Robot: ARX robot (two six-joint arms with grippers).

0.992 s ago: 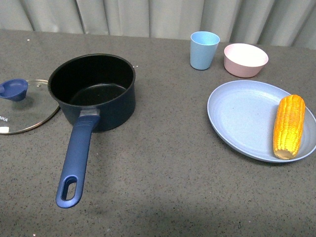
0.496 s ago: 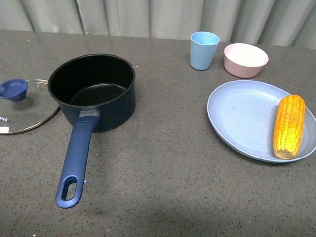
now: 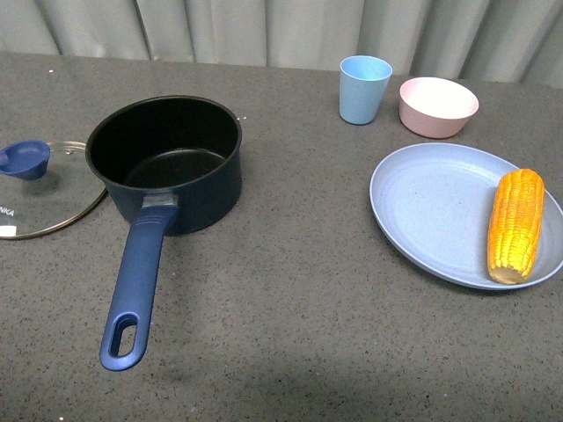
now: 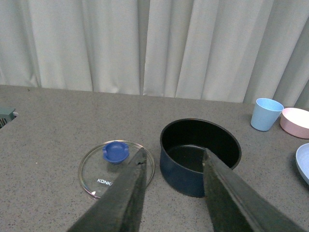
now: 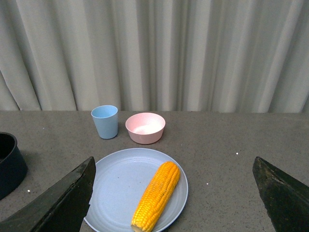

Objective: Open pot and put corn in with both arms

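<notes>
The navy-blue pot (image 3: 167, 158) stands uncovered at the left of the table, black and empty inside, its long handle (image 3: 132, 290) pointing toward me. The corn (image 3: 515, 224) lies on a light-blue plate (image 3: 431, 207) at the right. Neither gripper shows in the front view. My left gripper (image 4: 175, 157) is open and empty, above the table short of the pot (image 4: 217, 140). My right gripper (image 5: 174, 164) is wide open and empty, short of the corn (image 5: 157, 195), with the cob between its fingers in the picture. The pot's edge (image 5: 9, 164) shows there too.
The glass lid (image 3: 48, 198) with a blue knob (image 3: 25, 158) lies flat left of the pot, and shows in the left wrist view (image 4: 99, 174). A light-blue cup (image 3: 363, 88) and a pink bowl (image 3: 438, 105) stand behind the plate. A curtain closes the back.
</notes>
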